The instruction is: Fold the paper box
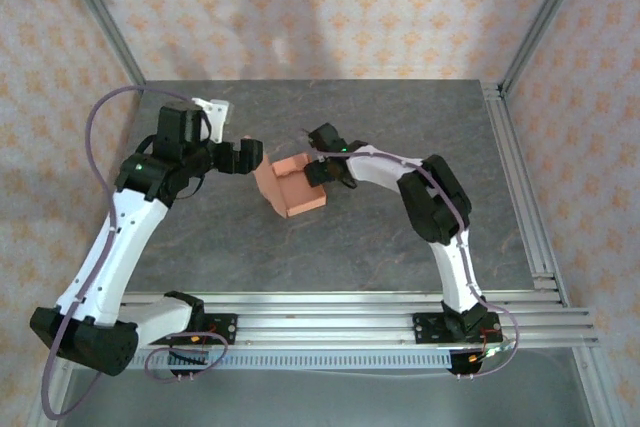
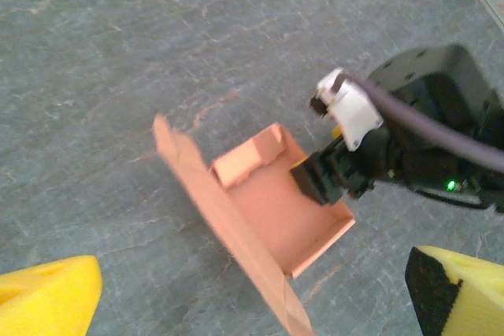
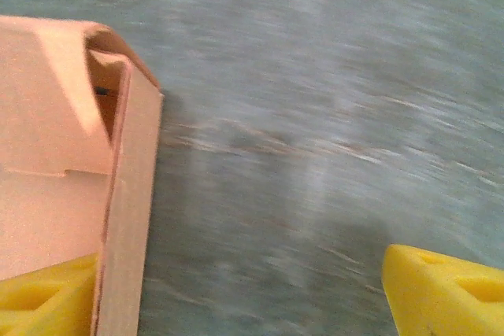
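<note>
Yellow pads (image 3: 441, 289) of the right gripper (image 1: 322, 169) are held apart astride one raised wall (image 3: 130, 194) of the paper box (image 1: 292, 187), set midway on the table (image 1: 420, 257). Wall-raising is judged in hand; the long flap (image 2: 220, 226) must next be closed. The left gripper (image 1: 250, 157) is spread just beside it.

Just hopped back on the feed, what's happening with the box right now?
The paper box sits half folded in the middle of the table. It is a shallow open tray with one large flap standing up on the side toward the left arm. The right gripper is open, with one finger inside the tray and the other outside a wall. The left gripper is open close to the tall flap, gripping nothing.
</note>
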Robot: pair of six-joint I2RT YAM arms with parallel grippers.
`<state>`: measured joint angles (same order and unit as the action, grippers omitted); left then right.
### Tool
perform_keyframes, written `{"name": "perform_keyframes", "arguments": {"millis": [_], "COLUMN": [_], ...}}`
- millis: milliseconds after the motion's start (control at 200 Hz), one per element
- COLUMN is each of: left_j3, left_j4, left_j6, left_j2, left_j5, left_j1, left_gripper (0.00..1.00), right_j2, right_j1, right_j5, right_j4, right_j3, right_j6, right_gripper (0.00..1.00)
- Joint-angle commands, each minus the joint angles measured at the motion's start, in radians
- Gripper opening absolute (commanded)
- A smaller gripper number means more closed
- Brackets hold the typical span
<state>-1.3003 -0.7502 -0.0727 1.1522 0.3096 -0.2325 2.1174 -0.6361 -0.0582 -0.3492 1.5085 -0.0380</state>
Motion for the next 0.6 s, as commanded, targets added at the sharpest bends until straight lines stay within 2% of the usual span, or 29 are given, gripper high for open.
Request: {"name": "perform_keyframes", "arguments": {"millis": [0, 140, 310, 440, 596], "left_j3": [-0.002, -0.022, -0.009, 0.015, 0.046], "left_j4": [0.006, -0.006, 0.025, 0.058, 0.089], "left_j6": [0.029, 0.038, 0.036, 0.034, 0.03], "left_j2": [0.013, 0.036, 0.054, 0.067, 0.057], "left_j5": [-0.062, -0.083, -0.056, -0.039, -0.031], "left_j1": [-0.026, -0.03, -0.04, -0.05, -0.067], "left_gripper": [1.0, 1.0, 1.0, 1.0, 1.0], "right_j2": [-0.106, -0.222, -0.347, -0.315, -0.159], "right_j1": [0.04, 0.092, 0.163, 0.24, 0.282], "right_j5": [0.028, -0.079, -0.243, -0.331, -0.471], "right_j4": [0.025, 0.072, 0.104, 0.09, -0.006], "right_j3": [-0.098, -0.25, -0.338, -0.262, -0.066], "right_j6": [0.085, 0.024, -0.077, -0.121, -0.207], "right_gripper": [0.82, 0.82, 0.83, 0.82, 0.75]}}
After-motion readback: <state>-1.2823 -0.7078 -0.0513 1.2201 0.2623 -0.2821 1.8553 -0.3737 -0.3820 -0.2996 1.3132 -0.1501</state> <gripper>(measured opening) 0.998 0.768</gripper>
